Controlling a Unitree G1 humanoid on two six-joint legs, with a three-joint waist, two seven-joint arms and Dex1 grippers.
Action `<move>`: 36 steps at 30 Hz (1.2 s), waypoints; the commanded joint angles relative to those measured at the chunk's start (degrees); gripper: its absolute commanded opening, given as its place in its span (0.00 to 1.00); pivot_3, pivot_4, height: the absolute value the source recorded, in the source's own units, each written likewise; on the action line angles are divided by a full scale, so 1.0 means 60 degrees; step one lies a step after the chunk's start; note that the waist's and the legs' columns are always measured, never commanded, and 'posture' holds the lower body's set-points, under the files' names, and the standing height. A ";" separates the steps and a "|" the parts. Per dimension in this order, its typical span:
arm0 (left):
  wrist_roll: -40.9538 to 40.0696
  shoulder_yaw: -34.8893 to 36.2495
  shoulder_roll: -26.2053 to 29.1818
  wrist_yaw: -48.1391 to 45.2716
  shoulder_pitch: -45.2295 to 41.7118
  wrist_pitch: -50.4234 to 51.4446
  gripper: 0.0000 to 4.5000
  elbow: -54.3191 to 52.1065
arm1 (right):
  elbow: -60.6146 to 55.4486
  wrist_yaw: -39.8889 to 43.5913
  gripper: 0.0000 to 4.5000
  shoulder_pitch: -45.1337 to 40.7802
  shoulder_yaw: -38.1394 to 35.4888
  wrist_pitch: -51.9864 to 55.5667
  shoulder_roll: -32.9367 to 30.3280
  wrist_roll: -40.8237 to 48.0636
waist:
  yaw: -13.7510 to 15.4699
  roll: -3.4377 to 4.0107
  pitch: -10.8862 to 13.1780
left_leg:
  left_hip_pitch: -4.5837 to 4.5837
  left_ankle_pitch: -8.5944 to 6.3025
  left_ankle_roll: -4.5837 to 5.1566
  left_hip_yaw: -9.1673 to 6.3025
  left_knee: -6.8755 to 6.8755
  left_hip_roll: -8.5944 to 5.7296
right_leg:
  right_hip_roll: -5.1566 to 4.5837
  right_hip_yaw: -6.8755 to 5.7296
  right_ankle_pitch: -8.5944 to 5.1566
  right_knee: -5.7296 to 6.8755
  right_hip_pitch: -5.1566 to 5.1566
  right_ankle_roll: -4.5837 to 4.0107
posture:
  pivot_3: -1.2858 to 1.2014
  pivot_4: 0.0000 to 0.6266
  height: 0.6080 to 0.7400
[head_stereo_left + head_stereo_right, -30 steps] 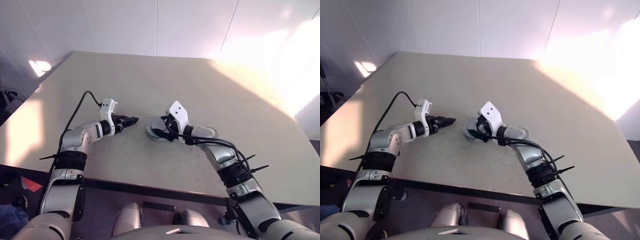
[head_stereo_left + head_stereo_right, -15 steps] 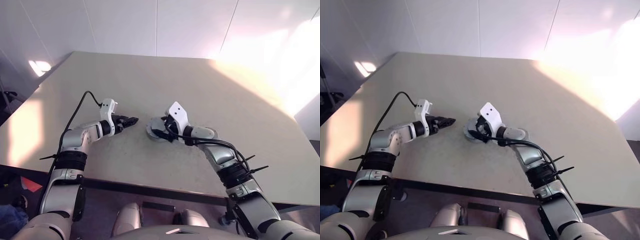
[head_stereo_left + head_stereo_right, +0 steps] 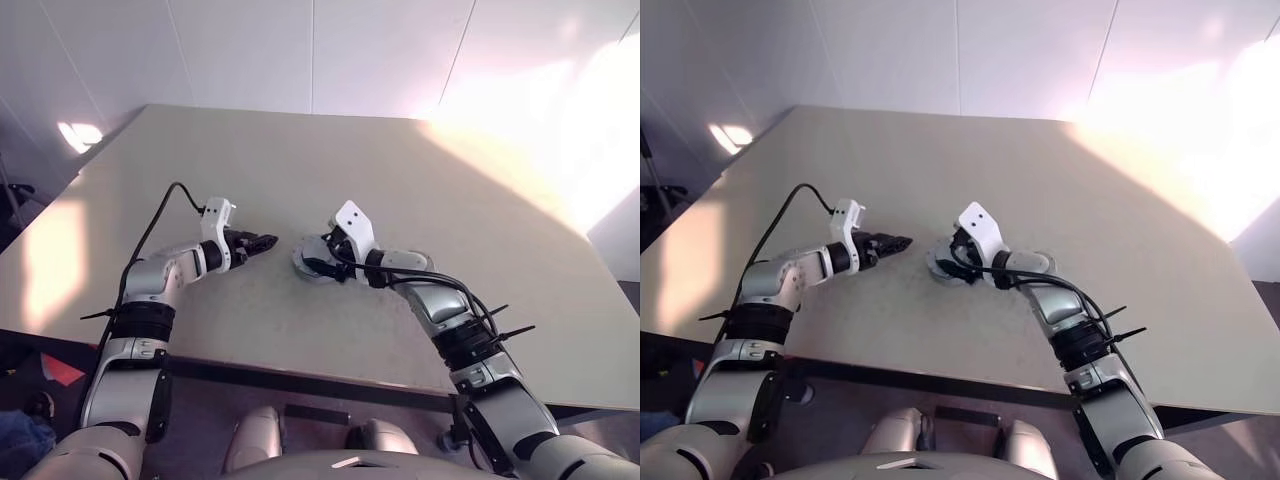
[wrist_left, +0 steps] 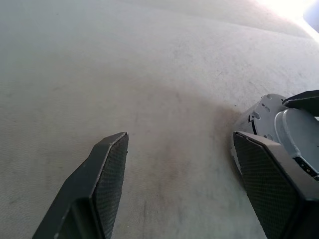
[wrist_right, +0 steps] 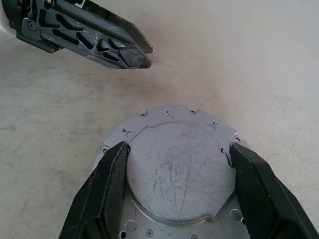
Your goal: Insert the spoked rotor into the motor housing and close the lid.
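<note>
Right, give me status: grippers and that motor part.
Left gripper open, empty, beside the round grey part. Right gripper down over that part on the table; grip unclear. No obstruction seen.

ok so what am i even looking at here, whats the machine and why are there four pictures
It is a humanoid robot with two arms, each ending in a two-fingered black gripper. Two pictures come from cameras in its head, looking down at a pale table. The other two come from cameras on each wrist, looking along the fingers. On the table lies a round grey metal disc on a wider flat plate with small holes. The right gripper has its open fingers on either side of the disc; whether they press on it is not clear. The left gripper is open and empty, just beside the disc.
</note>
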 commanded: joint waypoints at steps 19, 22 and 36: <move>-0.0161 0.0041 -0.0079 0.0052 0.0076 0.0216 0.79 -0.0728 | 0.0953 0.0604 0.69 0.0164 0.0672 0.0175 -0.0610 -0.0664 | 0.0032 -0.0003 -0.0009 | 0.0037 -0.0019 0.0029 0.0000 0.0000 -0.0005 | -0.0003 0.0000 0.0000 -0.0044 0.0058 0.0001 | 0.52 0.00 1.00; -0.0493 0.0226 -0.0309 0.0068 -0.0032 0.0497 0.79 -0.0838 | 0.1046 0.0713 0.69 0.0136 0.0656 0.0262 -0.0595 -0.0605 | 0.0032 -0.0002 -0.0009 | 0.0074 -0.0027 0.0038 0.0000 -0.0003 -0.0005 | -0.0003 -0.0001 -0.0001 -0.0059 0.0098 0.0002 | 0.52 0.00 1.00; -0.1995 0.0827 -0.1682 0.0509 -0.0900 0.1931 0.42 -0.0501 | 0.1468 0.0767 0.69 -0.0066 0.0620 0.0275 -0.0547 -0.0728 | 0.0018 -0.0002 -0.0010 | 0.0128 -0.0038 0.0056 0.0001 -0.0020 -0.0010 | -0.0008 0.0000 -0.0004 -0.0077 0.0146 0.0006 | 0.52 0.00 1.00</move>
